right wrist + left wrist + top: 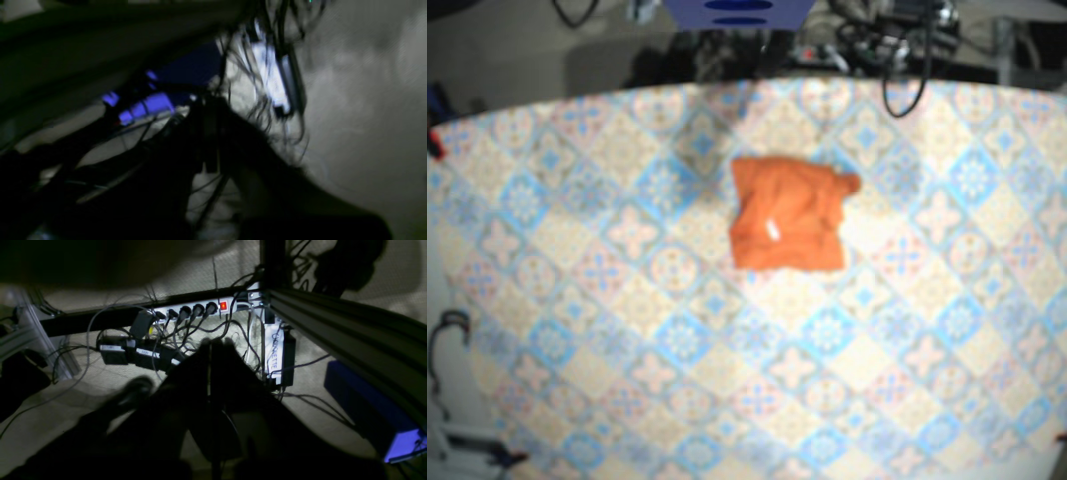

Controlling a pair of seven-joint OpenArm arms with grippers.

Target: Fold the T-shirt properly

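From the left wrist, the one bit of writing that can be read is a white label hanging by the frame, hand-lettered "CHOUQUETTE" down its length. Just beside it runs a power strip with a lit red switch and a row of black plugs, and cables spill over the floor. A grey beam cuts across to the right, above a blue box. The left gripper is a dark shape in front of all this. Its two fingers are pressed together with only a thin seam between them and nothing caught there, and it points at the tangle of cables. The right wrist picture is dim and smeared. The right gripper is a black mass among loose wires, with blue patches on one side and a pale strip on the other whose lettering is too blurred to read, and its fingers are together. From above, the orange T-shirt lies folded into a rough square a little above the middle of the patterned table, with a small white fleck near its centre. Neither gripper shows in this view, so how the shirt stands to either of them cannot be told.
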